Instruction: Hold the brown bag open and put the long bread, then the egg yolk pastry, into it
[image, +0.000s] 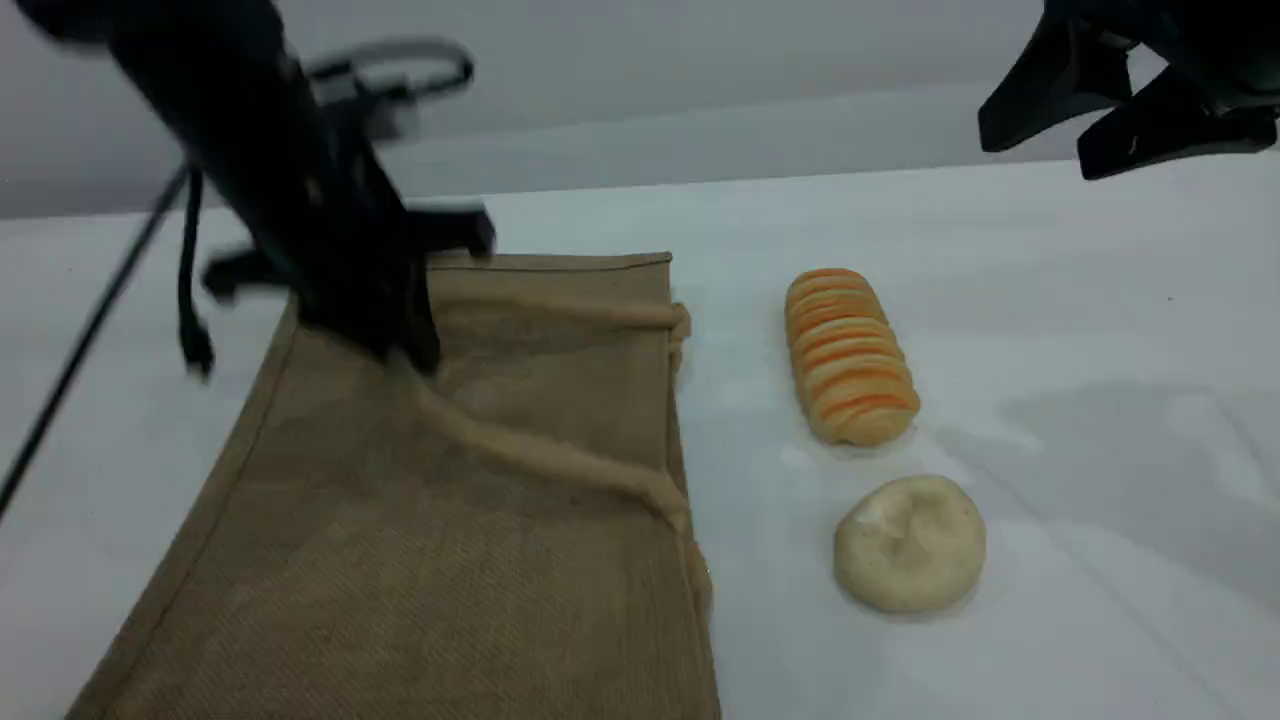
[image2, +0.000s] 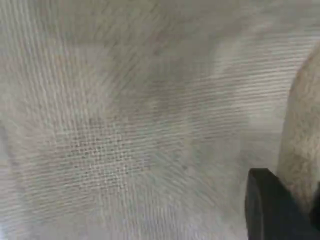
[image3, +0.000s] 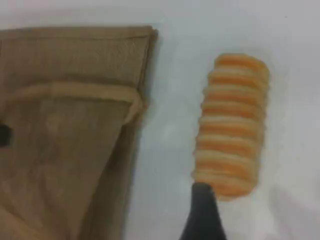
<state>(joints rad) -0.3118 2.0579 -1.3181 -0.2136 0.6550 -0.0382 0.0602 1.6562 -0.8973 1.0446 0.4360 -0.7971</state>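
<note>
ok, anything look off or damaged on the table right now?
Nothing spilled or broken. The pale round pastry has a dented, creased top. The tan woven bag lies flat, one beige handle slanting across it; the ridged orange-striped loaf sits intact beside it.

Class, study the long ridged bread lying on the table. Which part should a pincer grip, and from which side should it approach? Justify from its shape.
Grip the long bread mid-length, across its narrow width, coming down from above. It lies flat, both long flanks bare, while the egg yolk pastry sits close off its near end.
</note>
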